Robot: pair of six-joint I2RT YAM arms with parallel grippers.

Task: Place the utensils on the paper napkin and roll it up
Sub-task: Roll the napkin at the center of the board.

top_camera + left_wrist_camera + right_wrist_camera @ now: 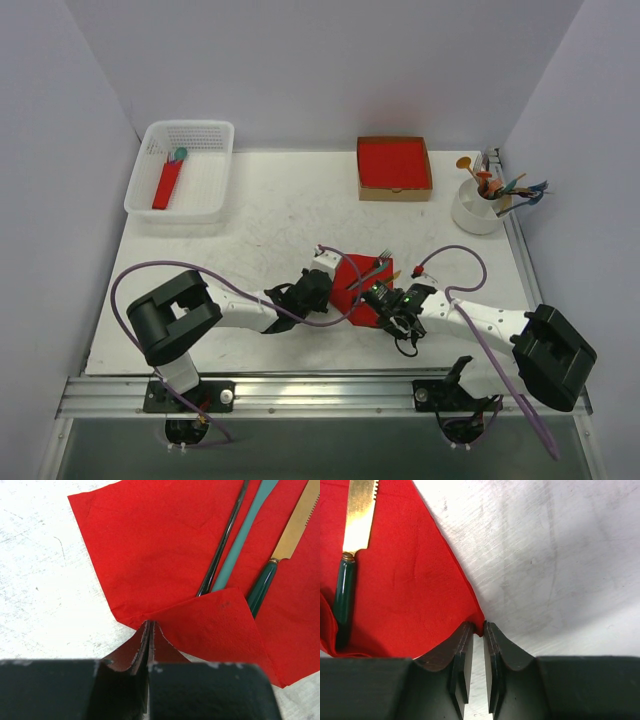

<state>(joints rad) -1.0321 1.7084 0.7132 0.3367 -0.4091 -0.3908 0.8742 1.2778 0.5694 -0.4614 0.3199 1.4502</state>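
Napkin [355, 292]: red sheet, lying on the table [250, 230] at lower centre of the top view. Left gripper [150, 625]: clenching the napkin's left corner, with a flap lying over the handle ends. Utensils [243, 540]: lying side by side across the napkin. Right gripper [479, 627]: fingers standing nearly together at the right corner; cannot tell whether they are pinching it.
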